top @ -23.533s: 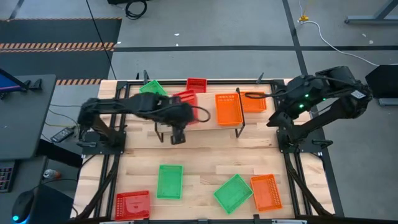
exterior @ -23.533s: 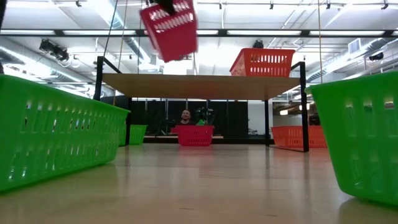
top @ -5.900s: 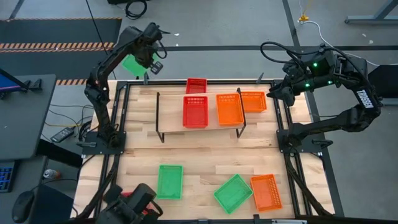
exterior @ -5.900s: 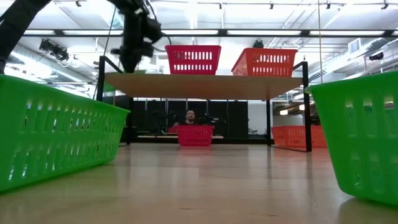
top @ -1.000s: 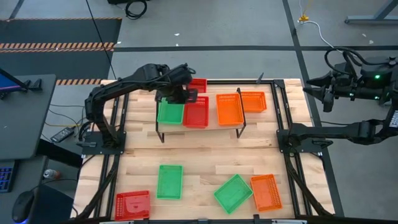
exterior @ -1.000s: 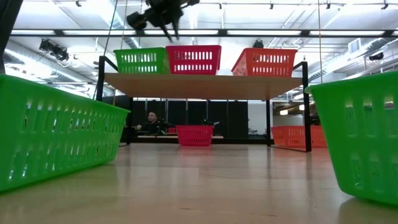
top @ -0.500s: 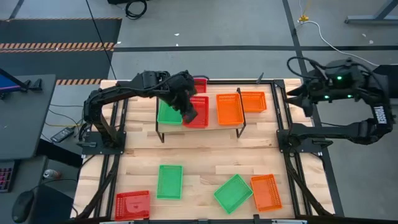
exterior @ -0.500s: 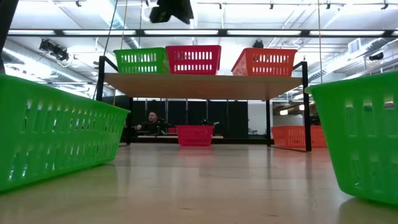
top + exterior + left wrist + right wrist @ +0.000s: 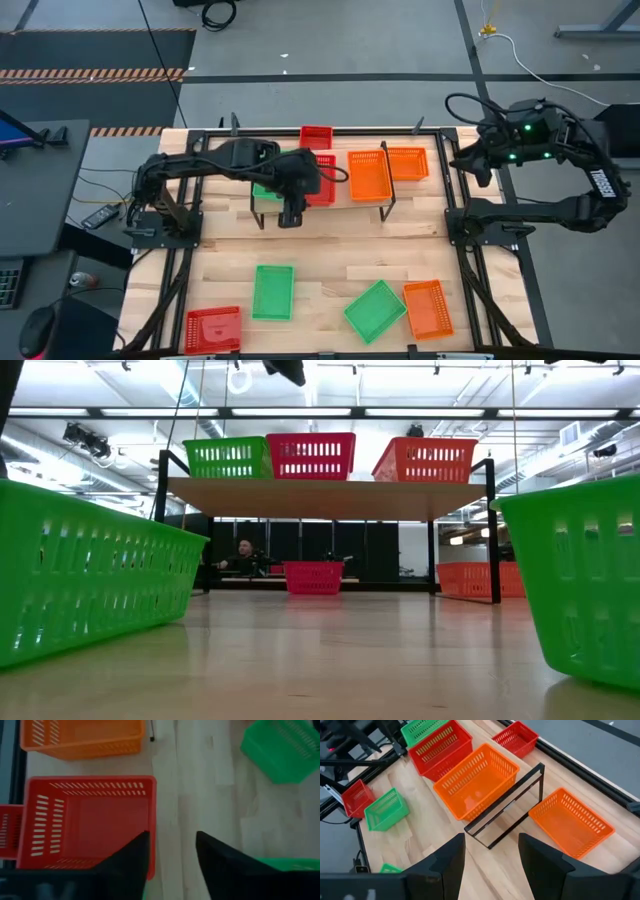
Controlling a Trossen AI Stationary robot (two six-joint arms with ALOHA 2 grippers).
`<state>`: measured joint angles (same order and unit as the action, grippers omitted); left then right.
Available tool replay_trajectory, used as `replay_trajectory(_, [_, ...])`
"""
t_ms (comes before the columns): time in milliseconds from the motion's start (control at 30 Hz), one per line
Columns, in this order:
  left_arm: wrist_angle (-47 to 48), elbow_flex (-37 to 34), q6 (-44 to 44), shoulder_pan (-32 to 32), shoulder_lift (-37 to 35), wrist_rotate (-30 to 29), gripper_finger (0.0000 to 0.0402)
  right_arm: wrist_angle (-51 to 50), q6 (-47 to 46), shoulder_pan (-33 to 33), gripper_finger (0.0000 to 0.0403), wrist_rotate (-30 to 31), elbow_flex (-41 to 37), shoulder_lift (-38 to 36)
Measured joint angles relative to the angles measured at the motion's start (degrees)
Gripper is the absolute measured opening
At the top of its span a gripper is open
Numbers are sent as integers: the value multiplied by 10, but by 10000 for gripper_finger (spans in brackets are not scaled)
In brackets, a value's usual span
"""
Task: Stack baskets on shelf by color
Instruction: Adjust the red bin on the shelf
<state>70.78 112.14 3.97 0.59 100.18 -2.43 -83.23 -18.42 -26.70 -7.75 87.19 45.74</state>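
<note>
— Three baskets sit in a row on the shelf (image 9: 320,498): seen from the low view, a green basket (image 9: 228,458) at its left end, a red basket (image 9: 311,456) touching it in the middle, and an orange basket (image 9: 425,460) at the right end, a little apart.

— And the left tool (image 9: 290,215)?

— It hangs in the centre-left of the overhead frame, above the shelf's front edge, with the arm covering most of the green basket. Its fingers (image 9: 135,860) stand apart with only bare wood between them; it holds nothing.

— What about the right tool (image 9: 490,855)?

— It is up at the right of the overhead frame, off the bench's (image 9: 330,260) right edge. Its jaws are spread and empty too.

— Which baskets are off the shelf?

— Behind it, toward the top of the overhead frame, stand a rear red basket (image 9: 316,135) and a rear orange basket (image 9: 408,162). Along the bottom lie a front red basket (image 9: 212,329) at the lower left, a straight green basket (image 9: 273,291) beside it, then a tilted green basket (image 9: 375,310) with a front orange basket (image 9: 428,307) close by its right side.

— Anyone in the room?

— One person (image 9: 243,555) shows under the shelf in the low view, far back.
</note>
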Motion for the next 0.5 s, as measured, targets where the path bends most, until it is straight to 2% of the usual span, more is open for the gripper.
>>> replay_trajectory(133, [30, 0, 2, 2, 12, -21, 230, 13, -14, 0, 190, 0, -18, 0])
replay_trajectory(267, [47, 0, -1, 9, 22, -16, 270, 14, -16, 0, 190, 1, -35, 0])
replay_trajectory(367, [34, -1, 1, 12, 31, -9, 281, 13, -15, 0, 190, 2, -46, 0])
replay_trajectory(500, [7, 0, 26, 12, 46, 6, 277, 19, -9, 0, 190, 2, -56, 0])
